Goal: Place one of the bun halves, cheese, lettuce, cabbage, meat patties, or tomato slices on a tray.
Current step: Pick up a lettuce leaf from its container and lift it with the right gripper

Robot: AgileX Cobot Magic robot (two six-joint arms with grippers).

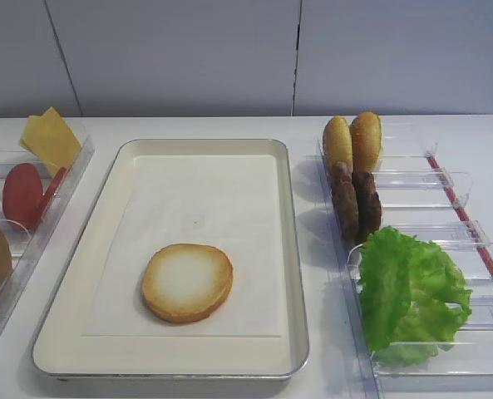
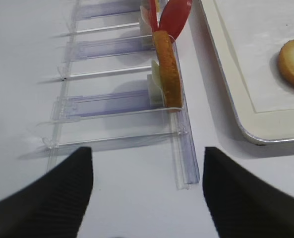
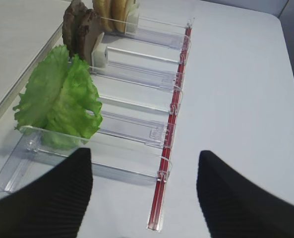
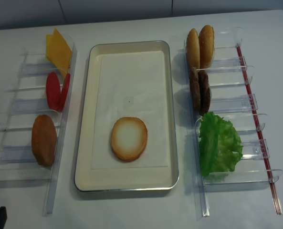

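Note:
A bun half (image 1: 187,282) (image 4: 129,139) lies pale face up on the paper-lined tray (image 1: 294,249) (image 4: 84,119). The left bins hold cheese (image 4: 58,46), tomato slices (image 4: 57,90) and another bun half (image 4: 44,140) (image 2: 166,69). The right bins hold two bun halves (image 4: 200,46), meat patties (image 4: 199,90) (image 3: 81,27) and upright ruffled green leaves (image 4: 219,144) (image 3: 62,99); I cannot tell lettuce from cabbage. My left gripper (image 2: 147,158) is open over bare table at the left bins' near end. My right gripper (image 3: 145,163) is open at the right bins' near end, empty.
Clear plastic bin racks (image 4: 26,129) (image 4: 246,102) flank the tray on both sides; the right one has a red strip (image 3: 162,188) along its outer edge. The tray's near corner (image 2: 246,126) lies right of the left gripper. A grey wall (image 1: 246,50) stands behind the table.

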